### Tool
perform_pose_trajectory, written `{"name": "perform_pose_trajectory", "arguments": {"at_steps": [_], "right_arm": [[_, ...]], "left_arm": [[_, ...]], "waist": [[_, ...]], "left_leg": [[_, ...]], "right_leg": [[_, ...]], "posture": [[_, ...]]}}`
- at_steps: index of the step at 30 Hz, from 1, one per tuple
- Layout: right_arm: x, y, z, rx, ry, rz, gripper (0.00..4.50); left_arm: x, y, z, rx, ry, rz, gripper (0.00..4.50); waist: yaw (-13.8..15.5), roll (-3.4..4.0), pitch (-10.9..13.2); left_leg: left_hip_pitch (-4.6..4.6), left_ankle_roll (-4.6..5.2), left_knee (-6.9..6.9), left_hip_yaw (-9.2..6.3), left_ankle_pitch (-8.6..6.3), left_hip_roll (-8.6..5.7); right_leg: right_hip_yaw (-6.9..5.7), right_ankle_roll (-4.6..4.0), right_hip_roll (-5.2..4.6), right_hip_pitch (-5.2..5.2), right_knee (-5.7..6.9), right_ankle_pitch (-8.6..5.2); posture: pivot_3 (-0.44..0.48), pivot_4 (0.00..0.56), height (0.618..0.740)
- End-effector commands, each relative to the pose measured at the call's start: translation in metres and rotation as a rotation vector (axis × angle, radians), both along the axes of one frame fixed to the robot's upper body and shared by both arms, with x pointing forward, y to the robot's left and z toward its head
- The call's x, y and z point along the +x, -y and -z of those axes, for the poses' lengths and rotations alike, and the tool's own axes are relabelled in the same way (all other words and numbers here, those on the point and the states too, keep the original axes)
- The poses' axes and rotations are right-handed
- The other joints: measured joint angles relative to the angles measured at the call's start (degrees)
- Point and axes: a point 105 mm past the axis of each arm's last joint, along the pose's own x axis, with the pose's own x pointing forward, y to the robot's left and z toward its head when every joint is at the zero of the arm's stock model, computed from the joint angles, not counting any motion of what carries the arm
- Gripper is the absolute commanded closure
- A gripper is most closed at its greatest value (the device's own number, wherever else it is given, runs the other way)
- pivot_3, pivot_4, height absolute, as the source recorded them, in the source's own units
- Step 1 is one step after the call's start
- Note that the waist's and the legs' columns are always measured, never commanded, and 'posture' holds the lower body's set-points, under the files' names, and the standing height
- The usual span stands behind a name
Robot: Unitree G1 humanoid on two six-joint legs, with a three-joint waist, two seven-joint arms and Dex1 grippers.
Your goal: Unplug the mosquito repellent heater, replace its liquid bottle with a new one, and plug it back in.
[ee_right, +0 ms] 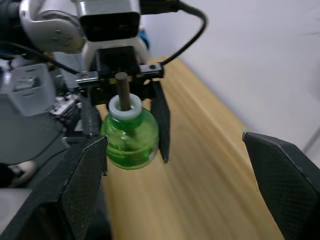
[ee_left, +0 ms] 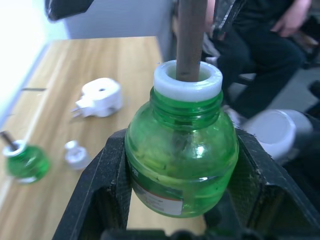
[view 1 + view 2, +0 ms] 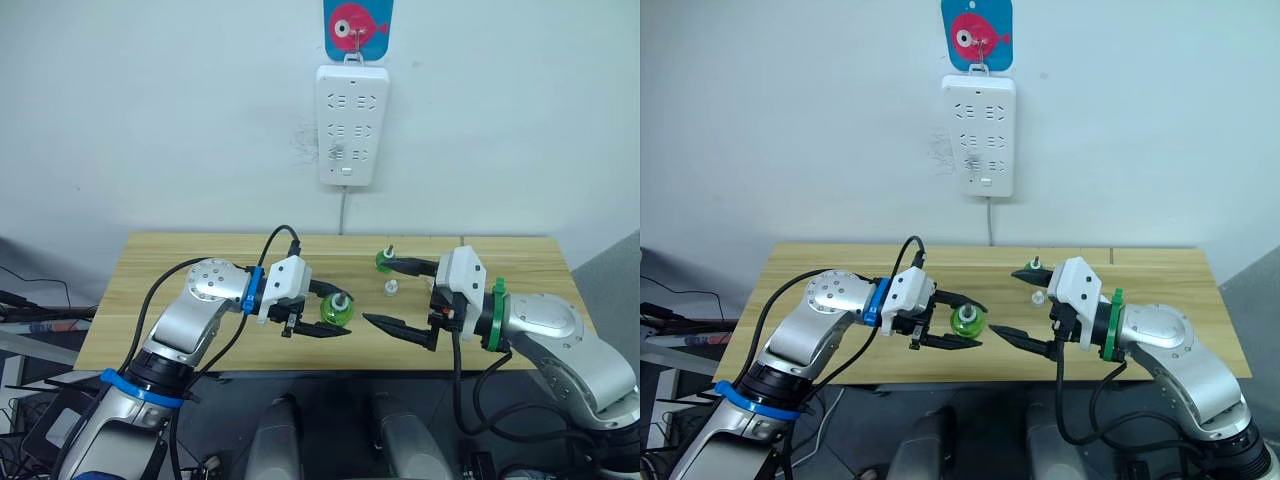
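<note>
**Left gripper holds an uncapped green bottle above the table**

I see the left gripper [image 3: 322,313] clenched on a green bottle [image 3: 335,308], with its two fingers pressing the round body from both sides. This bottle has a white neck ring and a dark wick standing out of it. The right gripper [image 3: 390,294] is released, its fingers spread wide and pointing toward the left gripper. A second green bottle [image 3: 383,259] with a bare wick stands on the wooden table [image 3: 200,262], far of the right gripper. A small white cap [image 3: 391,288] lies just near of it. In the left wrist view the mosquito repellent heater [image 2: 99,97] lies unplugged on the table. The white power strip [image 3: 351,124] hangs on the wall.
</note>
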Motion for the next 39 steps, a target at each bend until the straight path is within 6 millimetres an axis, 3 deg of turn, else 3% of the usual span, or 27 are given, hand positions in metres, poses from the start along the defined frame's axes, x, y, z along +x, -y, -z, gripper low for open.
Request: {"name": "perform_pose_trajectory", "arguments": {"at_steps": [1, 9, 21, 30, 33, 39], "right_arm": [[-0.01, -0.003, -0.013, 0.003, 0.03, -0.037, 0.0], [-0.021, -0.005, -0.011, -0.046, 0.018, -0.075, 0.0], [-0.012, -0.019, -0.018, -0.018, 0.025, -0.082, 0.0], [-0.015, -0.024, -0.015, -0.021, 0.011, -0.119, 0.0], [-0.014, -0.023, -0.012, -0.026, 0.006, -0.113, 0.53], [-0.014, -0.021, -0.005, -0.041, -0.025, -0.112, 2.57]], "left_arm": [[-0.007, 0.007, -0.009, -0.017, 0.034, 0.066, 2.26], [-0.011, 0.015, -0.007, -0.033, 0.028, 0.12, 2.26], [-0.014, 0.026, -0.011, -0.07, 0.009, 0.157, 2.26], [-0.008, 0.03, -0.019, -0.11, -0.015, 0.108, 2.26], [-0.006, 0.031, -0.02, -0.12, -0.011, 0.101, 2.26], [-0.002, 0.034, -0.026, -0.165, 0.015, 0.079, 2.26]], "waist": [[-0.1, 0.0, -0.1], [-0.9, -0.03, -0.5], [-1.3, -0.01, -0.8], [-1.3, -0.01, -0.8], [-1.3, -0.01, -0.8], [-1.3, -0.01, -0.8]], "left_leg": [[0.0, 0.0, 0.0, 0.0, 0.0, 0.0], [-0.02, 0.0, 0.0, -0.02, 0.0, 0.0], [0.01, 0.01, 0.01, -0.02, 0.0, 0.02], [0.01, 0.01, 0.01, -0.04, 0.0, 0.03], [0.01, 0.01, 0.02, -0.04, 0.0, 0.03], [0.01, 0.01, 0.02, -0.04, 0.0, 0.02]], "right_leg": [[0.01, 0.0, 0.0, 0.0, 0.0, 0.0], [-0.02, 0.0, 0.0, 0.0, 0.0, 0.0], [0.02, 0.0, 0.06, 0.01, 0.03, 0.0], [0.01, 0.0, 0.07, 0.01, 0.05, 0.0], [0.01, 0.0, 0.07, 0.01, 0.04, 0.0], [0.01, 0.0, 0.07, 0.01, 0.05, 0.0]], "posture": [[-0.134, 0.174, 0.74], [-0.152, 0.178, 0.74], [-0.169, 0.2, 0.74], [-0.164, 0.201, 0.74], [-0.163, 0.202, 0.74], [-0.156, 0.202, 0.74]]}}
